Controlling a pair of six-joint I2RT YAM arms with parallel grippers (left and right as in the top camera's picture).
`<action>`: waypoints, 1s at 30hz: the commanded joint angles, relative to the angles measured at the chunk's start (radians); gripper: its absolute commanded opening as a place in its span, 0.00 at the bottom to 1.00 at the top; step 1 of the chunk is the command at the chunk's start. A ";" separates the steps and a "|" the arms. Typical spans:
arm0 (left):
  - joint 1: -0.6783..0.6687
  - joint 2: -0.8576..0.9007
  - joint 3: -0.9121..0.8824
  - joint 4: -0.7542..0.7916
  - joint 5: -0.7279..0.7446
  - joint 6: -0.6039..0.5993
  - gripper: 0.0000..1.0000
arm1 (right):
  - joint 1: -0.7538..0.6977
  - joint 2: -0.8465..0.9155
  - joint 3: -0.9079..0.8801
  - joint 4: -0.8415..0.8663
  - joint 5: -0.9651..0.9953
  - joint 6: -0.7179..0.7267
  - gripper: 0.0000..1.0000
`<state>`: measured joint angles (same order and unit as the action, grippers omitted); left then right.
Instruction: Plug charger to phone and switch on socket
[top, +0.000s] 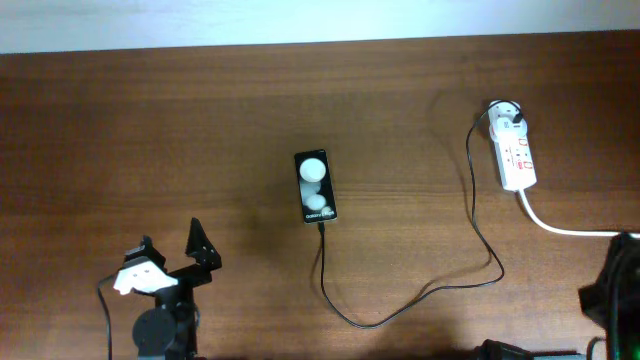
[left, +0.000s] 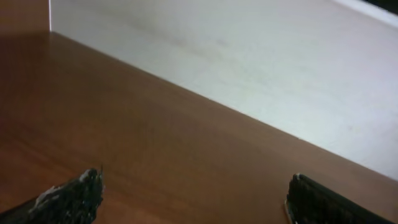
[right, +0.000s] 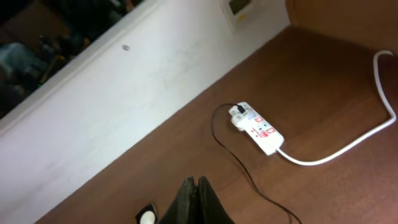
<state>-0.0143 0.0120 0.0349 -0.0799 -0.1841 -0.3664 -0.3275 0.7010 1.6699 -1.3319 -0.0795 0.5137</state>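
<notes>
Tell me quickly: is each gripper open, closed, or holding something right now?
Left gripper: open, holding nothing.
Right gripper: closed, nothing between its fingers.

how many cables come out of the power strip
2. The black charger is plugged in at the socket's far end and runs to the phone; the thick white cord leaves its near end toward the table's right edge.

Overhead top-down, wrists low toward wall (left: 249, 56), right shares socket (right: 258, 127)
</notes>
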 joint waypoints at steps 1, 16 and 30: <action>0.004 0.002 -0.024 0.012 0.004 -0.006 0.99 | 0.053 -0.060 0.023 0.003 -0.064 -0.093 0.10; 0.004 0.002 -0.024 0.012 0.004 -0.006 0.99 | 0.092 -0.088 -0.063 -0.306 0.004 -0.327 0.99; 0.004 0.002 -0.024 0.012 0.004 -0.006 0.99 | 0.171 -0.668 -1.392 1.001 -0.131 -0.323 0.99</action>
<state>-0.0143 0.0158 0.0166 -0.0692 -0.1841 -0.3664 -0.1635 0.0830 0.3481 -0.3759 -0.1856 0.1978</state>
